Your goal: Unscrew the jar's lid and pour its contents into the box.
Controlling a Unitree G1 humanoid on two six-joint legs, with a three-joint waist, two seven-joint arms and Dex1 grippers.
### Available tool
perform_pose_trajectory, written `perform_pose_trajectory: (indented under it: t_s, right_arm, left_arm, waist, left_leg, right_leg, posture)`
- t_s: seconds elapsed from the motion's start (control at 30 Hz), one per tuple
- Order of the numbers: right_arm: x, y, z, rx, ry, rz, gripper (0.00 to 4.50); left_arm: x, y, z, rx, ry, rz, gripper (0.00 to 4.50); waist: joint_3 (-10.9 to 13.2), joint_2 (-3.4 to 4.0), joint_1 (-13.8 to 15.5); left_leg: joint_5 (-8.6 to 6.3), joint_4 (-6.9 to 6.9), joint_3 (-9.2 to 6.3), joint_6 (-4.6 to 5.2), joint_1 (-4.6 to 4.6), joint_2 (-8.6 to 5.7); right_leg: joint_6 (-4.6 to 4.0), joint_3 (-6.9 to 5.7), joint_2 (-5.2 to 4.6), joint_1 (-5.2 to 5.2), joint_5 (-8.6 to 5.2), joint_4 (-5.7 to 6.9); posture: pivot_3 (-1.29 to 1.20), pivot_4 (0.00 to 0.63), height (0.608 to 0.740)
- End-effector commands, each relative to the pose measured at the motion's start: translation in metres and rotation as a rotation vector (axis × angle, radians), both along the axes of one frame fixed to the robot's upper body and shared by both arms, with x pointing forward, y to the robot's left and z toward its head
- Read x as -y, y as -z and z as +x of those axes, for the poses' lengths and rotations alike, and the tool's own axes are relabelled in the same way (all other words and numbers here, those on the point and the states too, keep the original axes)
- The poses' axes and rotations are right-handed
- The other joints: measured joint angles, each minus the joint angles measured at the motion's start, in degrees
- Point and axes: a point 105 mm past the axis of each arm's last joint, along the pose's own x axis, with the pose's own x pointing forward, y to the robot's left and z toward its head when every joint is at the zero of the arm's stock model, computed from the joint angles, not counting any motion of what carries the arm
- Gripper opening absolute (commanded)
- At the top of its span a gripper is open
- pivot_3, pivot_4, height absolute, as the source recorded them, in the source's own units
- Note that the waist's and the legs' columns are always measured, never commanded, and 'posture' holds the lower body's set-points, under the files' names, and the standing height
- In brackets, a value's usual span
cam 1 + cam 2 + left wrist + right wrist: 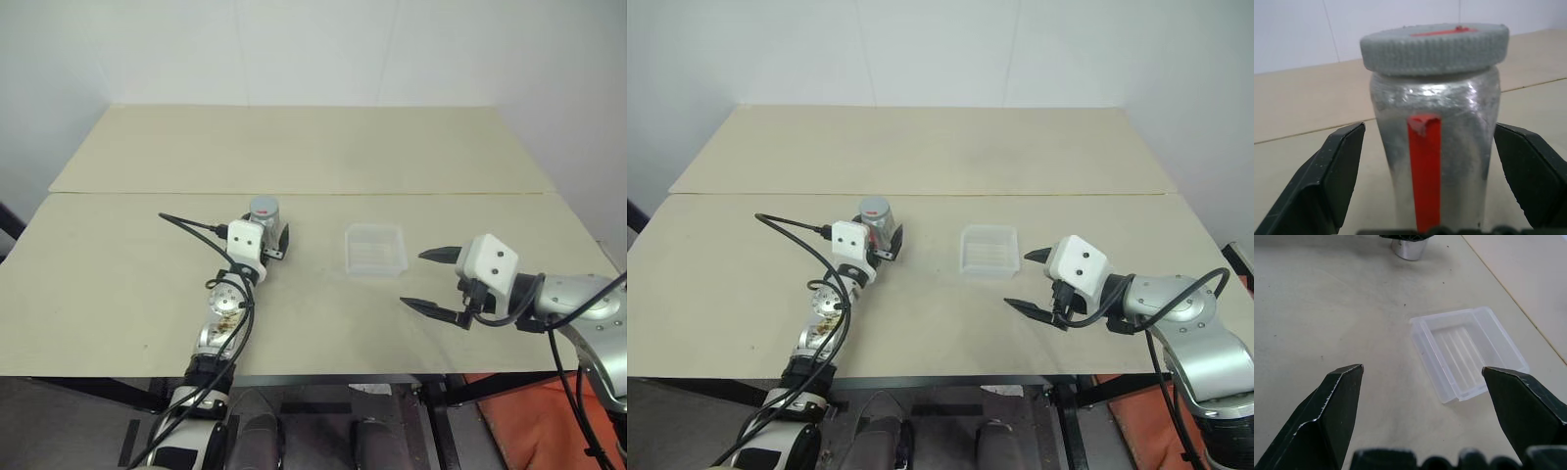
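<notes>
On the pale table [313, 147], the right arm reaches in at a downward slant from the box's [375, 248] right — its right tool [428, 280] spread fully wide, holding nothing, aimed at the box. Left of the box, the left arm stretches forward, its left tool [1430, 171] wide open on either side of the upright jar [265, 223] — fingers [1334, 171] clear of its silvery wall. The grey lid [1435, 46] sits on the jar.
</notes>
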Motion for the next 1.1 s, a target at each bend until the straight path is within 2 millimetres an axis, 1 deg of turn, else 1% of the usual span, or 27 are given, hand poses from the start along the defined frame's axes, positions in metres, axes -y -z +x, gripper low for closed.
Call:
perform_pose_trajectory:
  t_s: [0.03,0.1,0.27,0.37,0.47,0.53,0.63,0.73,0.8,0.9,1.0,1.1]
  right_arm:
    - [-0.001,-0.011,0.002,0.048,-0.009,-0.002,4.5]
    - [-0.001,-0.01,0.004,0.049,-0.009,-0.004,4.5]
    - [-0.003,-0.01,0.005,0.048,-0.015,-0.001,4.5]
    - [-0.005,-0.01,0.006,0.055,-0.018,0.005,4.5]
    - [-0.013,-0.013,0.008,0.07,-0.025,0.033,4.5]
    - [-0.025,-0.017,0.01,0.079,-0.035,0.092,4.5]
    - [-0.049,-0.029,0.015,0.118,-0.035,0.24,4.5]
    - [-0.078,-0.041,0.017,0.124,-0.032,0.42,4.5]
    - [-0.091,-0.046,0.017,0.115,-0.026,0.489,4.5]
    - [-0.108,-0.051,0.024,0.134,0.019,0.573,4.5]
    - [-0.113,-0.052,0.028,0.135,0.041,0.623,4.5]
    - [-0.117,-0.049,0.027,0.131,0.023,0.617,4.5]
  left_arm:
    - [0.001,-0.012,-0.001,0.04,-0.013,-0.055,4.06]
    - [0.002,-0.011,-0.003,0.042,-0.004,-0.042,3.56]
    - [-0.002,-0.004,-0.006,0.025,-0.008,-0.034,1.95]
    - [-0.003,-0.003,-0.007,0.028,-0.014,-0.034,1.93]
    - [0.002,-0.011,-0.009,0.05,0.008,-0.048,1.93]
    - [0.007,-0.017,-0.012,0.074,0.04,-0.037,1.93]
    - [0.015,-0.023,-0.018,0.081,0.104,-0.06,1.93]
    - [0.031,-0.031,-0.034,0.094,0.257,-0.053,1.93]
    - [0.038,-0.034,-0.041,0.094,0.322,-0.041,1.93]
    - [0.05,-0.036,-0.053,0.086,0.423,-0.002,1.93]
    - [0.054,-0.032,-0.058,0.062,0.452,0.009,1.93]
    - [0.058,-0.03,-0.059,0.054,0.461,0.024,1.93]
  waist:
    - [0.0,0.0,0.01]
    - [0.0,0.0,0.01]
    - [0.0,0.0,-0.02]
    - [0.0,0.0,-0.06]
    - [0.0,0.0,-0.19]
    - [0.0,0.0,-0.22]
    - [0.0,0.0,-0.32]
    - [-0.01,0.01,-0.54]
    - [-0.01,0.03,-0.71]
    - [-0.02,0.04,-0.71]
    - [-0.03,0.05,-0.58]
    - [-0.03,0.05,-0.6]
  left_leg:
    - [0.0,0.0,0.0,0.0,0.0,0.0]
    - [0.0,0.0,0.0,0.0,0.0,0.0]
    - [0.0,-0.01,0.0,0.0,0.0,0.01]
    - [0.0,0.0,0.0,0.0,0.01,0.0]
    - [0.0,-0.01,0.0,0.0,0.02,0.01]
    - [0.0,-0.01,-0.01,0.0,0.01,0.01]
    - [0.0,0.0,-0.02,0.0,-0.02,0.02]
    - [0.0,-0.02,-0.04,-0.01,-0.08,0.03]
    - [0.01,-0.04,-0.04,-0.02,-0.16,0.06]
    - [0.02,-0.02,-0.04,-0.03,-0.22,0.03]
    - [0.02,-0.02,-0.04,-0.03,-0.22,0.02]
    - [0.02,-0.01,-0.03,-0.02,-0.22,0.01]
  right_leg:
    - [0.0,0.0,0.0,0.0,0.0,0.0]
    - [0.0,0.0,0.0,0.0,0.0,0.0]
    - [0.0,0.0,0.0,0.0,0.0,-0.01]
    - [0.0,0.0,0.0,0.0,0.0,0.0]
    - [0.0,0.0,0.01,0.0,0.0,0.01]
    - [0.0,0.0,0.01,0.0,0.0,0.01]
    - [0.0,0.0,0.02,-0.02,0.0,0.01]
    - [0.0,0.0,0.02,-0.12,0.0,0.04]
    - [-0.01,0.0,0.03,-0.22,0.0,0.06]
    - [-0.02,0.0,0.01,-0.3,0.01,0.1]
    - [-0.02,0.0,0.0,-0.29,0.01,0.1]
    - [-0.02,-0.01,-0.02,-0.28,0.01,0.09]
  posture:
    - [0.0,0.15,0.74]
    - [0.0,0.15,0.74]
    - [0.0,0.15,0.74]
    - [0.0,0.15,0.74]
    - [0.0,0.15,0.74]
    - [0.0,0.15,0.74]
    - [0.0,0.15,0.74]
    - [0.0,0.15,0.74]
    - [0.0,0.15,0.74]
    - [0.0,0.15,0.74]
    - [0.0,0.15,0.74]
    - [0.0,0.15,0.74]
